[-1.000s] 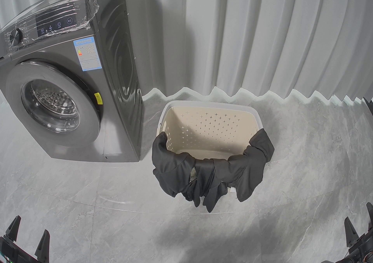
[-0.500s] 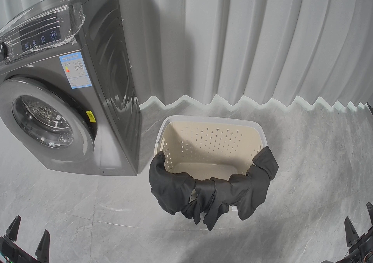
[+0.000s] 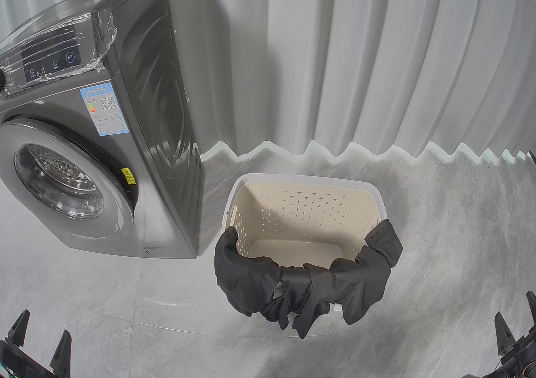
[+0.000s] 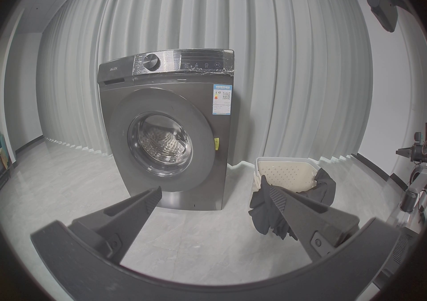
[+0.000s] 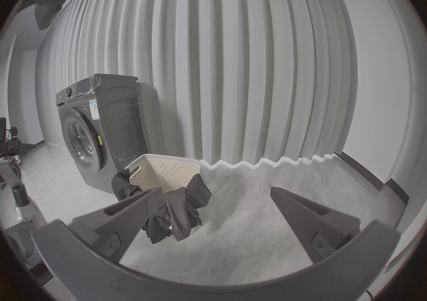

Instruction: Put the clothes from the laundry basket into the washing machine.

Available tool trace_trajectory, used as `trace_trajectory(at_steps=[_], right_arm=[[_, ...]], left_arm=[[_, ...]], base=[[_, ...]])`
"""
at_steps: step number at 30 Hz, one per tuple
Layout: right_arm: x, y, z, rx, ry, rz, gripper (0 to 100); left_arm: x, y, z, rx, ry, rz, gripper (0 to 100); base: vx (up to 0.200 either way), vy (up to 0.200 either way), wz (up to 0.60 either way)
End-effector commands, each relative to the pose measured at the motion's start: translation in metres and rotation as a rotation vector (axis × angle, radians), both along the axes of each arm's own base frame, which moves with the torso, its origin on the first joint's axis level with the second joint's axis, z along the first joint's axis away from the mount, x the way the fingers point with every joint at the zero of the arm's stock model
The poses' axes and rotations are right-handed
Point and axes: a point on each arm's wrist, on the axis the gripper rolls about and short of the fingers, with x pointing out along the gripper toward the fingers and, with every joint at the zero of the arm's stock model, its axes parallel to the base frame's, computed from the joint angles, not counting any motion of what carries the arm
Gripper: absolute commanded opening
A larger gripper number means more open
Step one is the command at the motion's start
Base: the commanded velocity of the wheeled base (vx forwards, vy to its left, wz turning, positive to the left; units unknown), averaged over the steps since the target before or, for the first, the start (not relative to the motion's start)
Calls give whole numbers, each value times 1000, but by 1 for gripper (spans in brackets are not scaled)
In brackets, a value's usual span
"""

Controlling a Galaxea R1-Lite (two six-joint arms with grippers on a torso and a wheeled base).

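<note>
A white laundry basket [image 3: 312, 179] stands on the floor in the middle of the head view. A dark grey garment [image 3: 312, 284] hangs in a bunch over its near rim. Left of it stands the grey washing machine [image 3: 139, 117] with its round door [image 3: 61, 181] shut. My left gripper [image 3: 40, 334] is low at the near left, open and holding nothing. My right gripper [image 3: 516, 320] is low at the near right, also open with nothing in it. In the left wrist view the open gripper [image 4: 213, 191] faces the machine [image 4: 178, 93] and basket [image 4: 284, 168]. The right wrist view's gripper [image 5: 212, 191] looks past the garment [image 5: 178, 208].
A pleated white curtain [image 3: 346, 50] runs behind the machine and basket. The grey marble floor [image 3: 458, 217] spreads open to the right of the basket and in front of it.
The whole head picture has shifted: machine and basket now sit lower in it, the machine also further left, so the camera moved. Both grippers hold the same place and stay open.
</note>
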Motion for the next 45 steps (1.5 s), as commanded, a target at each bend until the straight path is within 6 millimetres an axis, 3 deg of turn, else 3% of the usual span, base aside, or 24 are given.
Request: trace_trajectory(at_steps=[1, 11, 17, 45], right_arm=[[0, 0, -5, -1, 1, 0, 100], [0, 0, -5, -1, 1, 0, 100], [0, 0, -5, -1, 1, 0, 100], [0, 0, -5, -1, 1, 0, 100]], left_arm=[[0, 0, -5, 0, -2, 2, 100], [0, 0, -5, 1, -2, 1, 100], [0, 0, -5, 0, -2, 2, 100], [0, 0, -5, 0, -2, 2, 100]], base=[[0, 0, 0], [0, 0, 0], [200, 0, 0], [0, -43, 0]])
